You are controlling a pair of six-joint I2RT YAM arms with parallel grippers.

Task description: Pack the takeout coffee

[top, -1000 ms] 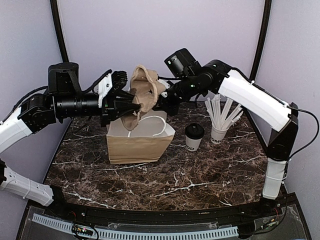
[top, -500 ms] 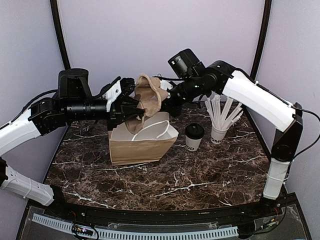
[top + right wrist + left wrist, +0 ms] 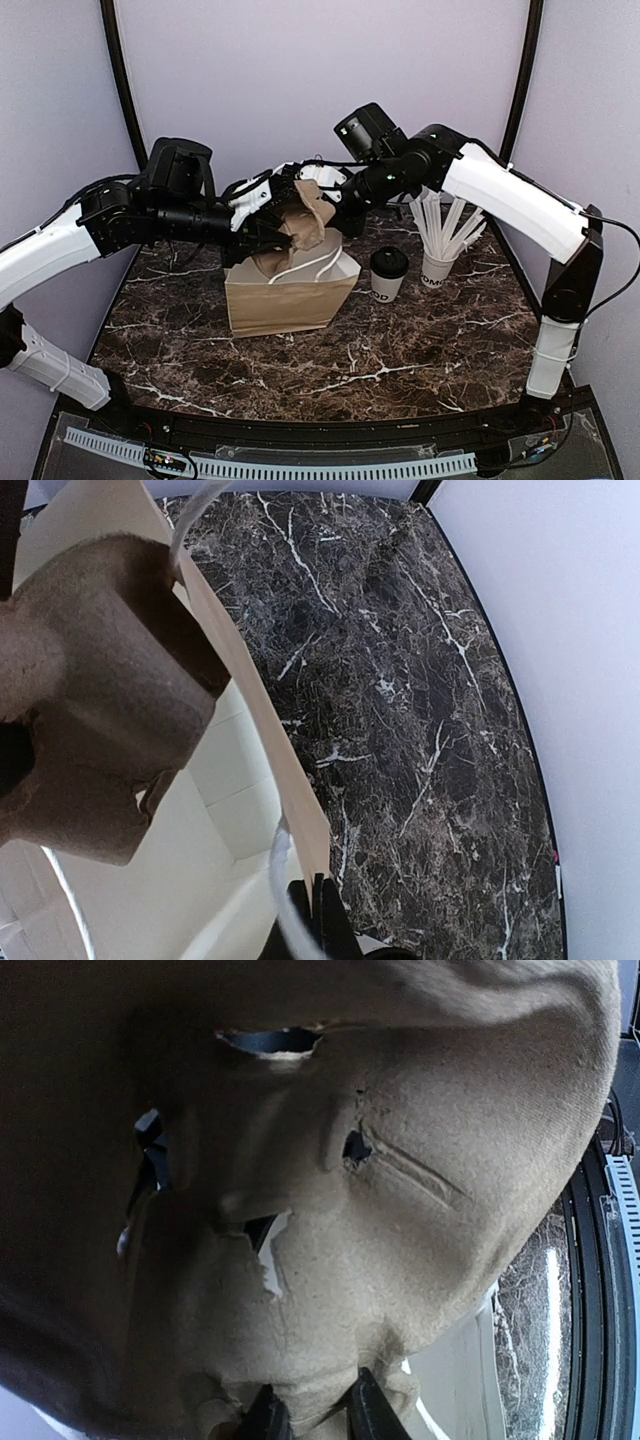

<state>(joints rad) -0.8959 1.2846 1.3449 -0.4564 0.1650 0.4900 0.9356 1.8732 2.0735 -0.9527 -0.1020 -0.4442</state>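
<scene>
The takeout coffee [image 3: 388, 273] stands upright on the marble surface [image 3: 400, 360], black lid on, just beside the right-hand wall of the brown paper bag [image 3: 285, 305] and apart from it. On its far side is the straw cup [image 3: 437, 265]. Neither arm touches the coffee. The left pincer [image 3: 315, 1415] is clamped on an edge of the moulded-pulp cup carrier [image 3: 305, 225], which hangs tilted in the bag's open mouth, partly inside and partly above the rim. The right pincer [image 3: 315, 920] is closed tight on the bag's top rim, next to the white cord handle, and seems to be holding the mouth open. The relation that matters is sideways. Seen from above, the cup is below and slightly right of the right pincer, near it, while the left pincer is on the opposite side of the bag with the carrier in between. The right arm is therefore the nearer one by a clear margin. The cup's long axis is vertical, so a grasp from the side around the paper wall below the lid looks the natural approach. It probably cannot begin until the carrier lies flat in the bag and the right pincer has let go of the rim. The carrier does not yet sit level inside the bag.
</scene>
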